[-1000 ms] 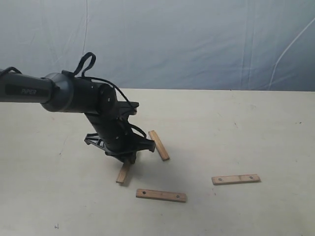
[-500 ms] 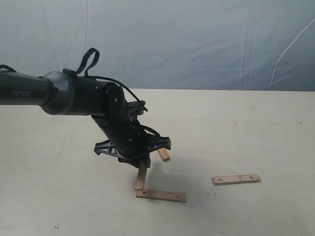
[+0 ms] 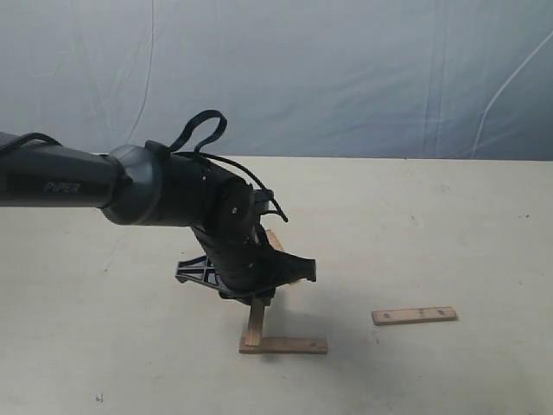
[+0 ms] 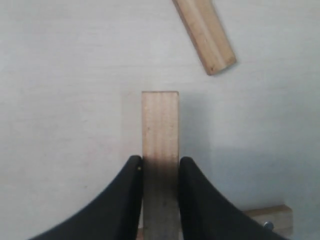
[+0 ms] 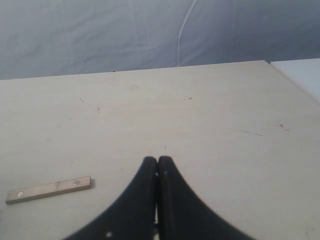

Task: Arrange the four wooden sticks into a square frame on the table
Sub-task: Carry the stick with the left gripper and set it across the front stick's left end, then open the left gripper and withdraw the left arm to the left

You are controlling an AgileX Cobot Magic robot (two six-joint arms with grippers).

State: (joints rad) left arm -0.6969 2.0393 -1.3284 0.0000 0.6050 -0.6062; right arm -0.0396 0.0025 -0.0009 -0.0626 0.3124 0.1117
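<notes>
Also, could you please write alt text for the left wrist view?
The left gripper is shut on a flat wooden stick that points straight out from between its black fingers, over the pale table. The square-cut end of a second stick lies angled beyond it, not touching, and the end of a third stick peeks out beside one finger.

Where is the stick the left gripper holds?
Exterior view, left of centre: the held stick meets the left end of the front stick, forming an L.

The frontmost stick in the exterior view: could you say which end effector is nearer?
Left: the left end effector, gripping another stick, hangs beside the frontmost stick; the right end effector is outside that view.
</notes>
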